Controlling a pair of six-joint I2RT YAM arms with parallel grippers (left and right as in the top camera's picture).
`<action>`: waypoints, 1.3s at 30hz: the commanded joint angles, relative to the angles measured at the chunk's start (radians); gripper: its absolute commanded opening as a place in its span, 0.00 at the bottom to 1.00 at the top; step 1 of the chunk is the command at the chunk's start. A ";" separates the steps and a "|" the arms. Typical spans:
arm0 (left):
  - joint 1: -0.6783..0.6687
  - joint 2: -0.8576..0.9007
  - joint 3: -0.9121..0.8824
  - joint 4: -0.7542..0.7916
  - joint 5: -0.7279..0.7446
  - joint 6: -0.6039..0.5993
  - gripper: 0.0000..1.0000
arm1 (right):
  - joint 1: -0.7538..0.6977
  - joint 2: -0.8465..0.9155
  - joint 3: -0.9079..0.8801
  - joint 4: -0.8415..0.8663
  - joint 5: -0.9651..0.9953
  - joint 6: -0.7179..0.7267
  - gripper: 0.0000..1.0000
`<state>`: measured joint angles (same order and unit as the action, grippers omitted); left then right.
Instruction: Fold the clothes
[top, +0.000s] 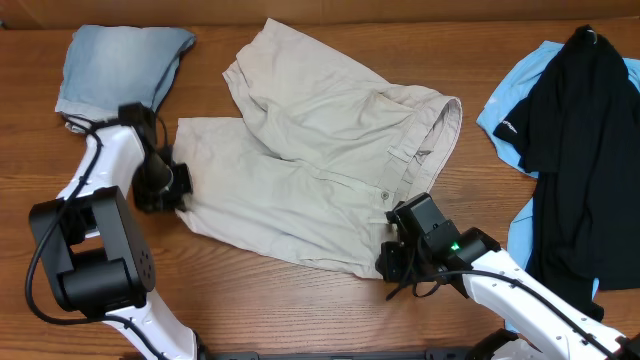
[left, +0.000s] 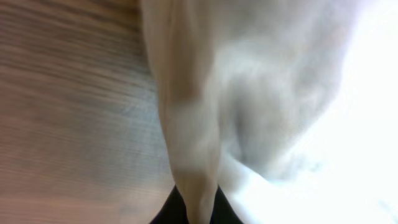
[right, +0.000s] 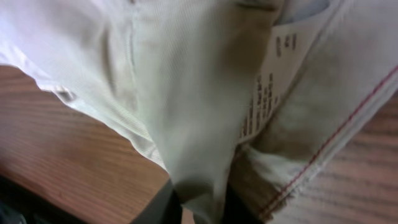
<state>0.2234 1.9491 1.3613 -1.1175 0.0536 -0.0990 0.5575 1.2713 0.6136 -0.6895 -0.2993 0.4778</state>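
Just below the denim piece (top: 120, 65), my left gripper (top: 176, 190) pinches the leg hem of the khaki shorts (top: 320, 150). Their long axis runs rightward from the denim to my right gripper (top: 392, 256), closing on the waistband corner.

The beige shorts (top: 320, 150) lie spread out in the middle of the frame, a bit wrinkled. The waistband (top: 440, 130) is on the right side and the two legs point left. A white label (right: 273, 74) with small print shows inside the waist.
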 joint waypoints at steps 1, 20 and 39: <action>0.005 -0.001 0.164 -0.064 0.026 0.003 0.04 | -0.016 -0.036 0.034 -0.051 -0.017 0.048 0.13; -0.003 -0.018 0.848 -0.572 0.026 0.126 0.04 | -0.316 -0.229 0.551 -0.707 -0.022 -0.111 0.04; -0.037 -0.025 0.788 -0.474 0.055 0.125 0.04 | 0.077 0.164 0.184 0.007 -0.112 -0.195 0.62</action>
<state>0.1913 1.9457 2.1540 -1.6001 0.1013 0.0044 0.5861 1.3380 0.8017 -0.7315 -0.3943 0.3210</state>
